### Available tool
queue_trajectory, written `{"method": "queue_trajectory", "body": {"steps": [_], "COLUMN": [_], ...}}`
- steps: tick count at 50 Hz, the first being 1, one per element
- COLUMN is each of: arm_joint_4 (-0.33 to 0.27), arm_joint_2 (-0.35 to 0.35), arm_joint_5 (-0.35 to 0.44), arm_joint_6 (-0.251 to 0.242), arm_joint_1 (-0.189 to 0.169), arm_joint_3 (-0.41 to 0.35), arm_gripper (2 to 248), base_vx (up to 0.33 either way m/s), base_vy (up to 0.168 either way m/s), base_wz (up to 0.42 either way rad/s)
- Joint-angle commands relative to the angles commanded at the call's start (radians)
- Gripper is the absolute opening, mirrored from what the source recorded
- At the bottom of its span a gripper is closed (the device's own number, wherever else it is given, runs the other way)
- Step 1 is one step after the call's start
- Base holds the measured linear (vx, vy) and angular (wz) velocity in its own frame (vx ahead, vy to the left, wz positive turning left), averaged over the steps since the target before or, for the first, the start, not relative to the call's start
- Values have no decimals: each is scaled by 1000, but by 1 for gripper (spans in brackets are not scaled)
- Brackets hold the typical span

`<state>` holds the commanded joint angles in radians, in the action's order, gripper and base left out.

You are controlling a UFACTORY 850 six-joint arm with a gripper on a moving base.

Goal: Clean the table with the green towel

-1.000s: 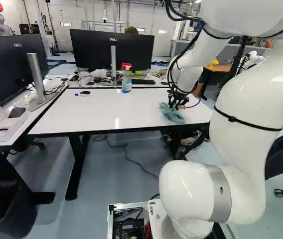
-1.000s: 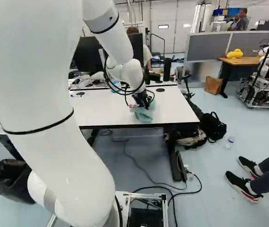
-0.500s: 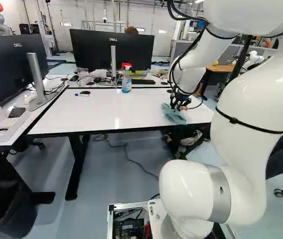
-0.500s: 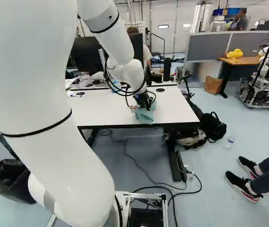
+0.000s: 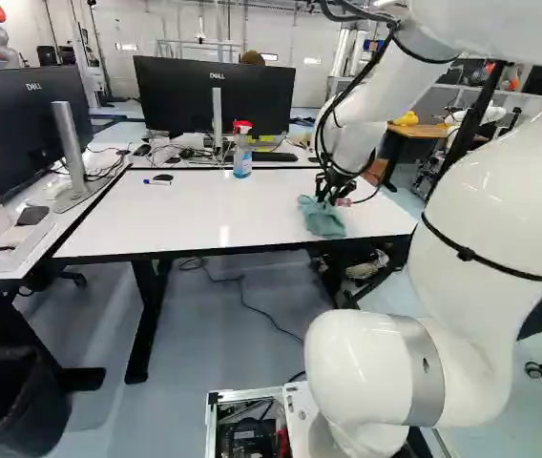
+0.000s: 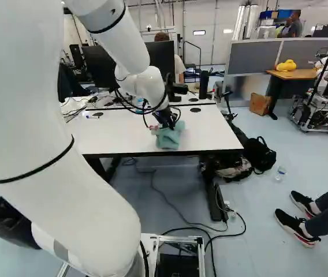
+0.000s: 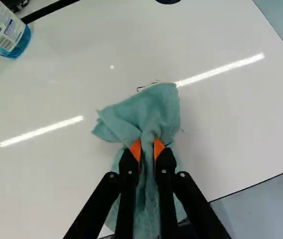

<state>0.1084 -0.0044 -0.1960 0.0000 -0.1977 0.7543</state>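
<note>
Before the onlooker stands a white, black-edged rectangular counter (image 5: 223, 210); near its front edge, a crumpled green cloth towel (image 7: 154, 112) is clamped in the black two-fingered end effector (image 7: 147, 145). Thin black marks (image 7: 141, 88) could survive wiping, should the bunched fabric skip them.

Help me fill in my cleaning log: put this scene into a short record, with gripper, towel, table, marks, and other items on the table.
gripper: closed on the towel, fingers on two sides of it
towel: green, bunched, on the tabletop
table: white top, dark edge
marks: thin dark strokes at the towel's edge, ahead of the gripper
spray bottle: upright, near the far edge, red on its head
pen: lying near the far left corner in the left base view
</note>
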Motion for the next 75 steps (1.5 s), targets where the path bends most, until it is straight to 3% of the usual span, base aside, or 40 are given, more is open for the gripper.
{"method": "queue_trajectory", "body": {"steps": [36,65,75], "arm_joint_4": [0,0,0], "arm_joint_2": [137,141,132], "arm_joint_5": [0,0,0], "arm_joint_6": [0,0,0], "arm_joint_1": [111,113,113], "arm_joint_3": [-134,-134,-101], "arm_gripper": [50,50,50], "base_vx": [0,0,0], "base_vy": [0,0,0], "base_wz": [0,0,0]}}
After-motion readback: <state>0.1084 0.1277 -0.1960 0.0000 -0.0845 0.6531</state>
